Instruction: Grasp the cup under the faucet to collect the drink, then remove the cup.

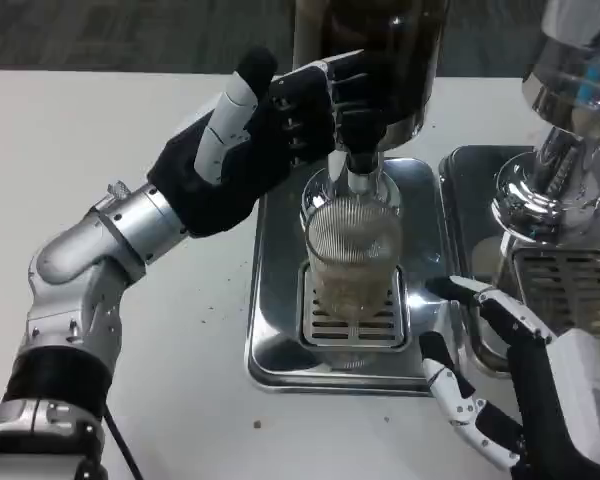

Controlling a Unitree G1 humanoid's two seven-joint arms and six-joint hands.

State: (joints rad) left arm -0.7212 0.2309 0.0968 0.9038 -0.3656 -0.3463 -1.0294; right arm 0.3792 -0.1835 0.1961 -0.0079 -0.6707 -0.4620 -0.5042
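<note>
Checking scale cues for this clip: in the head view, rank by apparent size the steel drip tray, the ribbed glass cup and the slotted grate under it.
1. Steel drip tray, clearly largest.
2. Ribbed glass cup.
3. Slotted grate, partly hidden by the cup, so its place after the cup is unsure.

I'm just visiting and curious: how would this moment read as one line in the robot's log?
left hand: on faucet | cup: on drip tray, under faucet | right hand: open beside tray

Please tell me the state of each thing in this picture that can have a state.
cup: upright on the drip tray grate under the faucet, partly filled, not held.
faucet: left hand rests on it.
left hand: raised at the faucet.
right hand: fingers apart, beside the drip tray, holding nothing.
</note>
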